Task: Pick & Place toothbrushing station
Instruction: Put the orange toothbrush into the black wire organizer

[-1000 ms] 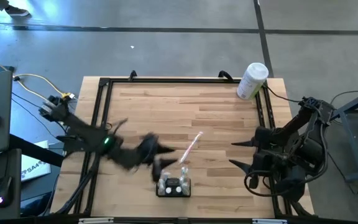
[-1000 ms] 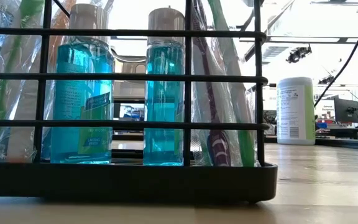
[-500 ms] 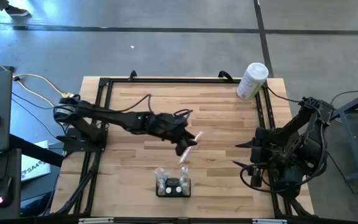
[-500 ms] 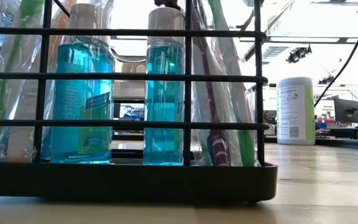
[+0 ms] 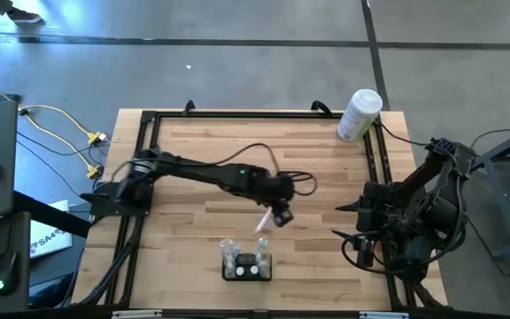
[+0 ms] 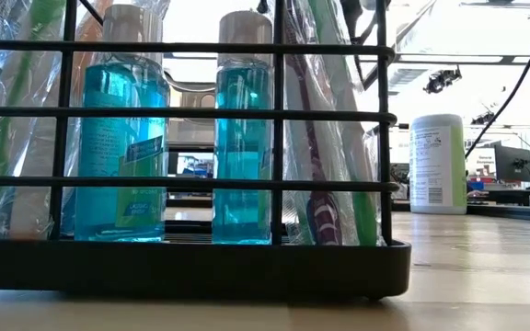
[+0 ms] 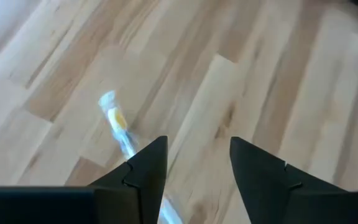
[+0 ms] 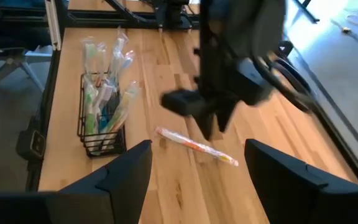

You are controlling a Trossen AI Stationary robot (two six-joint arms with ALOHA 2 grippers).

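A wooden tabletop seen from above, with two dark robot arms. The toothbrushing station, a small black wire holder, stands near the tabletop's front edge, about midway across. It holds two bottles of blue liquid and several wrapped toothbrushes standing upright.

The left arm reaches from the left side across the tabletop toward the middle. Its left gripper hovers just behind and slightly to the right of the toothbrushing station, pointing down. In the left wrist view its two dark fingers are spread apart with wood showing between them, holding nothing.

A loose wrapped toothbrush lies flat on the wood between the left gripper and the toothbrushing station. In the left wrist view this toothbrush runs slantwise behind the left finger, its lower end showing in the gap. In the right wrist view it lies on the wood just beside the station, directly under the left gripper.

The right arm is folded at the tabletop's right edge, well apart from the station. Its right gripper points toward the middle, with fingers spread wide and empty.

A tall white cylindrical container stands at the far right corner, well away from the station.
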